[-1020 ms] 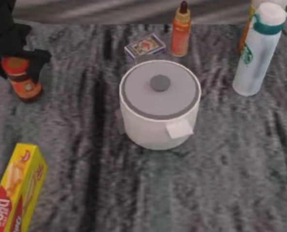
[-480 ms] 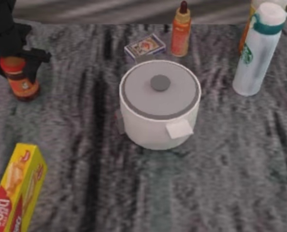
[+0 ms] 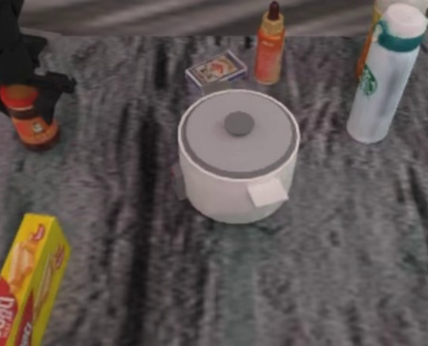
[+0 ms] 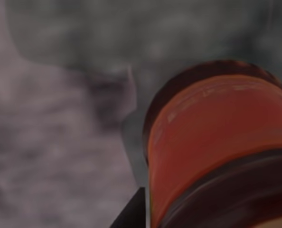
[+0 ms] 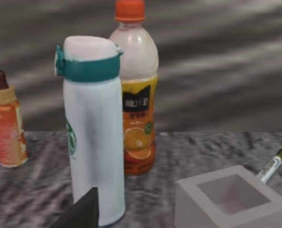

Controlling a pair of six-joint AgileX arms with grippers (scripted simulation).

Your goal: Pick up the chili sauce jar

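Observation:
The chili sauce jar (image 3: 32, 119), short, with a red-orange lid and an orange label, is at the table's far left. My left gripper (image 3: 28, 92) is shut on its upper part, black fingers on either side of the lid. In the left wrist view the jar (image 4: 217, 142) fills the lower right of the picture beside one dark finger (image 4: 131, 213), and its base hangs a little above the grey cloth. My right gripper (image 5: 131, 222) is parked off the top view's right side, open, with one dark finger (image 5: 86, 209) showing.
A white pot (image 3: 239, 155) with a grey lid stands mid-table. Behind it are a small card box (image 3: 215, 71) and an orange squeeze bottle (image 3: 270, 47). A white flask (image 3: 383, 72), a juice bottle (image 5: 136, 95) and a grey open box (image 5: 231, 199) stand at the right. A yellow carton (image 3: 19, 288) lies front left.
The jar has risen slightly in my left gripper over the last second and shifted a little toward the back. It has hardly moved in the last half second.

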